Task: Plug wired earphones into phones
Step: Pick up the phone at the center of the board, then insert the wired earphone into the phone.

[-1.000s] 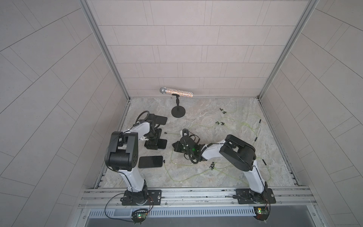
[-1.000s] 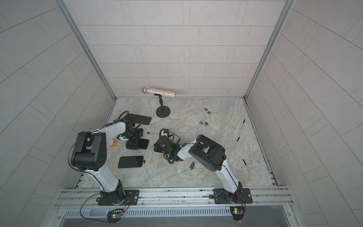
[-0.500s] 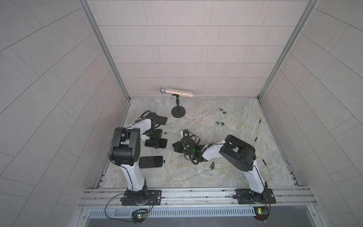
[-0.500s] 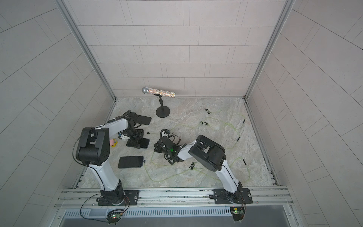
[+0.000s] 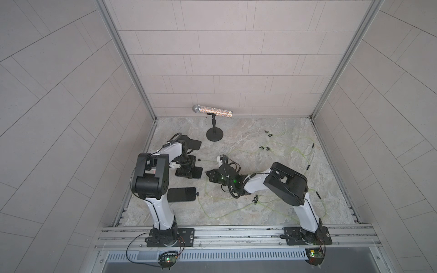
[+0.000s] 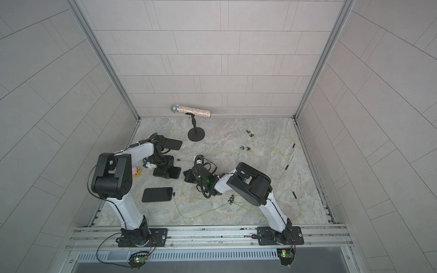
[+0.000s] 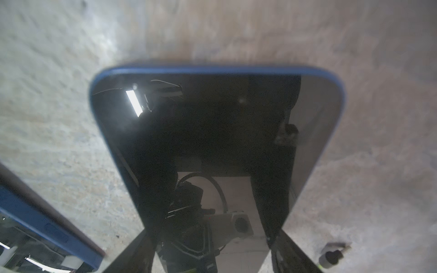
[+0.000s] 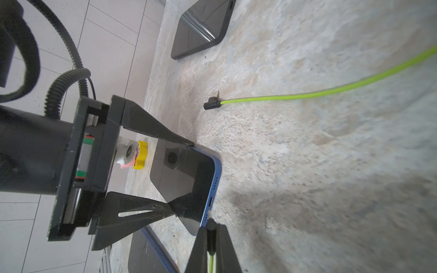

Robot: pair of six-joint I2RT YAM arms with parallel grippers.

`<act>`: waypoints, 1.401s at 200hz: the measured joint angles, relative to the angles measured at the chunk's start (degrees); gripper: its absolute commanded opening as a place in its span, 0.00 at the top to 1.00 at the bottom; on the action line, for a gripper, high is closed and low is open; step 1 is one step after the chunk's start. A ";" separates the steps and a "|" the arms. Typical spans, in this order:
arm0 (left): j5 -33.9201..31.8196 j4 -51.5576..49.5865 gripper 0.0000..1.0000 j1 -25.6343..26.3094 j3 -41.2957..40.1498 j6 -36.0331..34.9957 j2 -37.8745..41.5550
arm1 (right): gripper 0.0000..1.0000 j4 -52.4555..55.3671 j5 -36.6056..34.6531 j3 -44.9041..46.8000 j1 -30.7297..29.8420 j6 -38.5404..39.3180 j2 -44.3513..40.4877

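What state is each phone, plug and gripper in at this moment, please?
middle phone: flat, unplugged, clamped by its long edges.
held plug: at the middle phone's port end, not inserted.
left gripper: closed on middle phone.
right gripper: shut on held plug.
near phone: flat, apparently plugged in.
far phone: flat, unplugged.
loose plug: lying free.

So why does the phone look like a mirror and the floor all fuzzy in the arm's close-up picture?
Left wrist view: the glossy black blue-edged phone reflects a bright white glare patch; the grey marble floor is out of focus. Right wrist view: the lime-green cable blurs toward the picture's edge.
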State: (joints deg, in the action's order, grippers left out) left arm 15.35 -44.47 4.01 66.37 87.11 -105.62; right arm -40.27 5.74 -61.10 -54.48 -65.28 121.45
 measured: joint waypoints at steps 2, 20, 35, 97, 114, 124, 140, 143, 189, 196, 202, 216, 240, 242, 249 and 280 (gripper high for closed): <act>0.15 -0.04 0.34 0.00 0.00 -0.04 0.00 | 1.00 -0.07 0.07 0.00 0.00 -0.09 0.00; 1.42 -0.55 0.34 0.00 0.04 -0.46 0.17 | 1.00 -0.42 0.35 0.00 0.00 -0.61 0.07; 2.60 -1.07 0.34 -0.11 0.13 -0.85 0.31 | 1.00 -0.72 0.44 0.00 0.00 -1.01 0.11; 4.90 -1.70 0.34 -1.01 0.11 -2.16 1.27 | 1.00 -1.73 0.44 0.00 0.00 -2.75 0.98; 5.07 -1.68 0.34 -1.05 0.11 -2.29 1.57 | 1.00 -2.03 0.46 0.00 0.00 -3.43 1.01; 5.16 -1.68 0.34 -1.07 0.11 -2.32 1.62 | 1.00 -2.32 0.46 0.00 0.00 -3.87 1.03; 5.22 -1.68 0.34 -1.16 0.11 -2.32 1.60 | 1.00 -2.91 0.52 0.02 0.00 -4.33 1.25; 5.22 -1.68 0.34 -1.16 0.11 -2.32 1.60 | 1.00 -3.08 0.52 0.02 0.00 -4.44 1.29; 5.22 -1.68 0.35 -1.38 0.11 -2.36 1.62 | 1.00 -4.44 0.76 0.28 0.00 -5.29 1.73; 5.20 -1.66 0.35 -1.38 0.11 -2.36 1.62 | 1.00 -4.55 0.79 0.28 0.00 -5.31 1.73; 5.22 -1.66 0.35 -1.38 0.11 -2.36 1.66 | 1.00 -4.57 0.87 0.28 0.00 -5.33 1.73; 5.20 -1.66 0.35 -1.38 0.11 -2.36 1.84 | 1.00 -4.70 1.01 0.28 0.00 -5.33 1.73; 5.18 -1.62 0.35 -1.40 0.11 -2.34 2.40 | 1.00 -4.92 1.29 0.28 0.00 -5.33 1.73; 5.18 -1.62 0.35 -1.40 0.11 -2.34 2.45 | 1.00 -4.92 1.36 0.28 0.00 -5.33 1.73; 5.18 -1.62 0.35 -1.40 0.11 -2.32 2.56 | 1.00 -4.94 1.40 0.28 0.00 -5.33 1.73; 5.18 -1.49 0.35 -1.40 0.11 -2.29 2.89 | 1.00 -5.27 1.60 0.28 0.00 -5.35 1.92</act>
State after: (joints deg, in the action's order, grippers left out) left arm 20.53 -45.95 2.61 66.48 84.82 -102.74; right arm -45.54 7.33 -60.82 -54.48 -70.63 123.37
